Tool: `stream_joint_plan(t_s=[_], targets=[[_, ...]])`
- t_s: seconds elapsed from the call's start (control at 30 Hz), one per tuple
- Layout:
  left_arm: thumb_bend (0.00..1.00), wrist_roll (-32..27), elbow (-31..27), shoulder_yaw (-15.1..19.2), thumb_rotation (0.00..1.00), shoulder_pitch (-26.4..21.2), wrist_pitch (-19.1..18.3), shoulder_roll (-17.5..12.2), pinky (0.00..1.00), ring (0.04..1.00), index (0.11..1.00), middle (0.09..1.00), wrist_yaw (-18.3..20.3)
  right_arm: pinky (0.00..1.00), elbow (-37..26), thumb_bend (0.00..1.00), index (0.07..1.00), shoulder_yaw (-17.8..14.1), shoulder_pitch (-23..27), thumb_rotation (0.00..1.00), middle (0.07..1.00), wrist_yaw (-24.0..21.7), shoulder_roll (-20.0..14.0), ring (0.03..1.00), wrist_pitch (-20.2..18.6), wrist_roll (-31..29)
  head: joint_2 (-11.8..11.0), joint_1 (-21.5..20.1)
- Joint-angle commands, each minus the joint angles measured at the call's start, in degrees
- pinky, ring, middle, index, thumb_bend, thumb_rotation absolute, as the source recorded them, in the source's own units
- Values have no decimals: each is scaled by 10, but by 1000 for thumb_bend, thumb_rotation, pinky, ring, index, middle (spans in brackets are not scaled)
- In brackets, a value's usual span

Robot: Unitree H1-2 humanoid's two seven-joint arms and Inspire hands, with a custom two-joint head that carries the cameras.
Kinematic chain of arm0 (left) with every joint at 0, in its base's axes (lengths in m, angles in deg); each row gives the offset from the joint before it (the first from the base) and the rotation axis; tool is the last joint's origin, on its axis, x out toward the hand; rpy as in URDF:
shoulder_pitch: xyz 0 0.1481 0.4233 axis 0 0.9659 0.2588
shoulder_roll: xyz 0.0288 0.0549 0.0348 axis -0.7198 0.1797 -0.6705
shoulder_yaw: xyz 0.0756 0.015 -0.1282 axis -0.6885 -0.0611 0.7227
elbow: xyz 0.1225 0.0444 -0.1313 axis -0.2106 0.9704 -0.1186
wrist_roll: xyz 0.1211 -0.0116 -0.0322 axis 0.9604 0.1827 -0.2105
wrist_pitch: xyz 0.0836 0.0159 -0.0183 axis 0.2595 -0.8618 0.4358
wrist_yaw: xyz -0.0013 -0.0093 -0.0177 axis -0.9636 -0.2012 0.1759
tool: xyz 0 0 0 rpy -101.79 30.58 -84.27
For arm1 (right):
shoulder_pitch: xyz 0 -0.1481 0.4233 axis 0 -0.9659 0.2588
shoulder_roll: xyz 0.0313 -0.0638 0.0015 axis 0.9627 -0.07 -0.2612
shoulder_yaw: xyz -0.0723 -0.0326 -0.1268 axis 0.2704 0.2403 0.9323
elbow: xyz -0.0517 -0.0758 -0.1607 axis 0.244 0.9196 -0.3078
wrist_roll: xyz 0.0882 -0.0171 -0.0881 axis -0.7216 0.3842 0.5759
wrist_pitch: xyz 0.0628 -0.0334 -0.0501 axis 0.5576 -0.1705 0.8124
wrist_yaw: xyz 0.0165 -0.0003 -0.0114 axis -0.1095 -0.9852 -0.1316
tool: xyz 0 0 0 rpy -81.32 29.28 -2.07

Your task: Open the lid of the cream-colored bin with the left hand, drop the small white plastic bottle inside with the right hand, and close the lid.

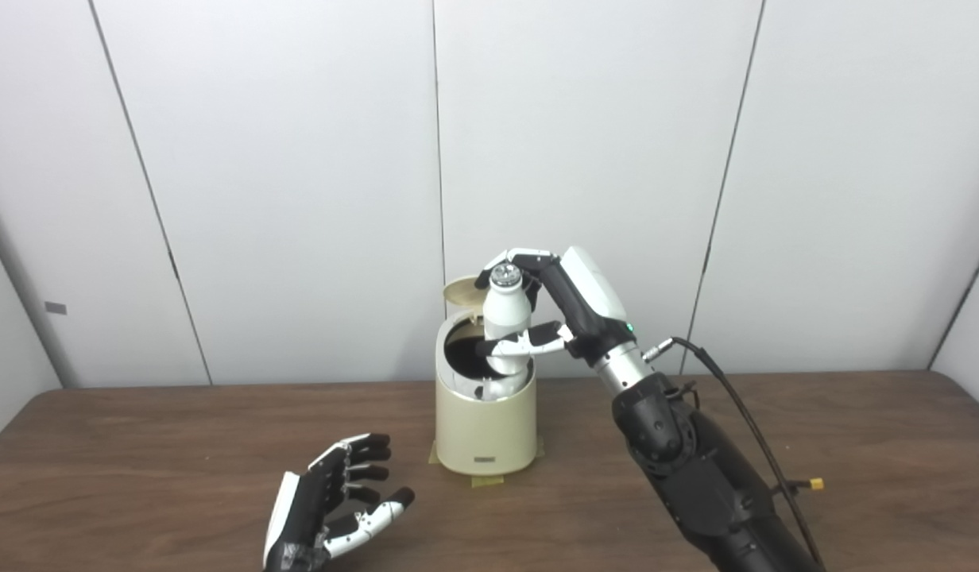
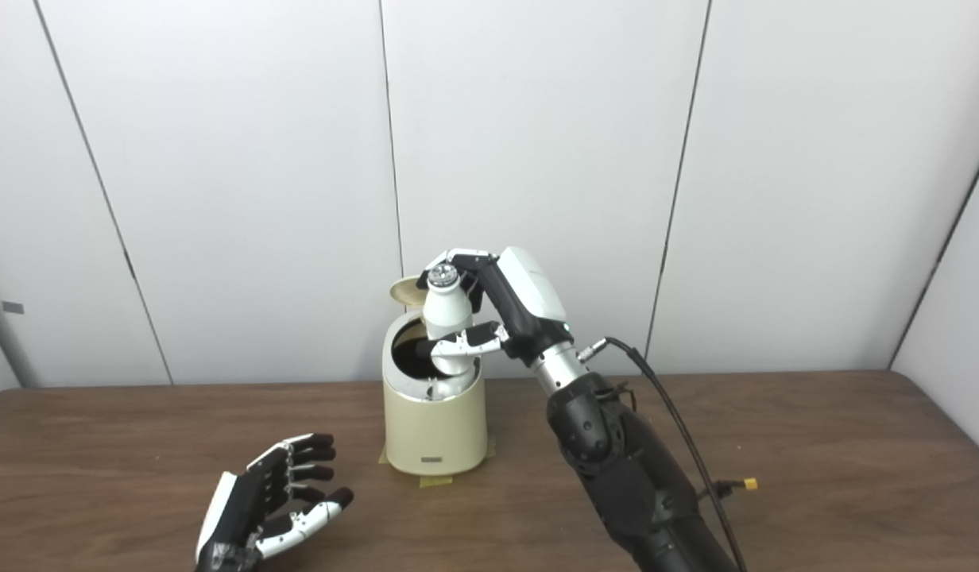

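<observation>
The right hand (image 1: 553, 306) clasps the small white plastic bottle (image 1: 507, 318) upright, fingers curled behind it, its base at the mouth of the cream-colored cylindrical bin (image 1: 485, 413). The round hinged lid (image 1: 463, 290) stands raised behind. The left hand (image 1: 330, 500) hovers spread and empty near the wooden table's (image 1: 140, 461) front edge.
</observation>
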Motion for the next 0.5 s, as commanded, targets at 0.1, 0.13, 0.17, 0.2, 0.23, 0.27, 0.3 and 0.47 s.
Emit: stream_joint_plan(t_s=[0.1,0.13,0.17,0.2,0.23,0.27,0.3,0.47], targets=[[676,1,-21,-1,92,-15,18,4,575,675,740,724,-5,300,20,513,533,38,54,0,494,61,-18,387,22,17,2,4],[676,1,-22,-1,86,-14,18,4,581,679,740,727,-5,305,26,514,531,49,57,0,495,71,-21,389,22,18,2,6],[674,1,-23,-1,85,-13,18,4,579,678,741,726,-5,307,32,514,529,60,59,0,496,81,-24,390,22,18,3,6],[675,2,-23,-1,85,-13,17,5,578,676,740,725,-5,309,38,514,529,69,61,0,496,90,-25,391,22,18,3,7],[676,3,-23,-1,85,-13,17,5,578,676,739,725,-6,311,43,514,527,78,62,0,496,97,-27,393,22,17,3,8],[677,5,-24,-2,86,-12,18,5,579,675,738,725,-6,312,47,515,527,86,63,0,496,104,-27,394,22,17,4,9],[673,7,-25,-2,86,-12,17,5,574,672,739,721,-6,313,52,515,525,93,63,0,496,109,-28,394,22,16,4,9],[669,10,-26,-4,91,-12,20,5,562,662,733,716,-8,325,68,515,518,125,65,0,502,133,-33,399,22,15,6,13]])
